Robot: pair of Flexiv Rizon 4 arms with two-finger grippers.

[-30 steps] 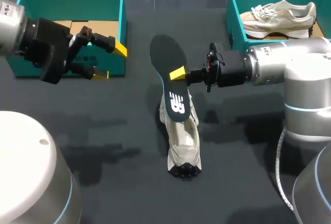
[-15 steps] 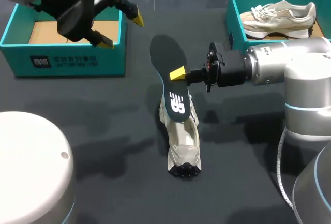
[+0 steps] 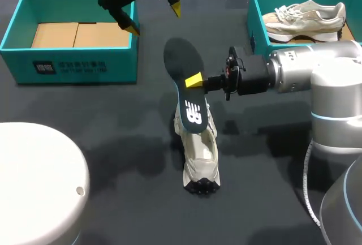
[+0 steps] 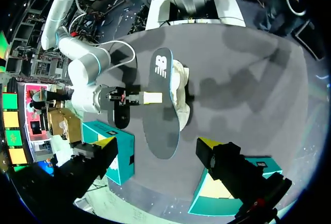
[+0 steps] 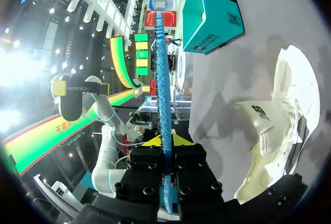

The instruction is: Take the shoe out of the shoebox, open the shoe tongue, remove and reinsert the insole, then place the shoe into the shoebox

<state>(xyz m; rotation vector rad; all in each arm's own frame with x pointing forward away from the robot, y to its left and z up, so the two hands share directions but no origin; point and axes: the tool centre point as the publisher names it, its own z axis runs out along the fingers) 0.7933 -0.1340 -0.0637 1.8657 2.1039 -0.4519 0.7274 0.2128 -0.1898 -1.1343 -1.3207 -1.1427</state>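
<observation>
Left of the shoe (image 3: 199, 149), bare table (image 3: 113, 120) runs to the shoebox (image 3: 79, 67). My left gripper (image 3: 154, 20) hangs spread, above and beyond the shoe. Over the shoe stands the insole (image 3: 181, 58), pinched by my right gripper (image 3: 195, 81). Right of the shoe, my right arm (image 3: 294, 75) bars the way.

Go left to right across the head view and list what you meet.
left shoebox → insole → right shoebox with a second shoe inside.

Dark insole (image 3: 182, 61) aloft, cream shoe (image 3: 201, 154) beneath
</observation>
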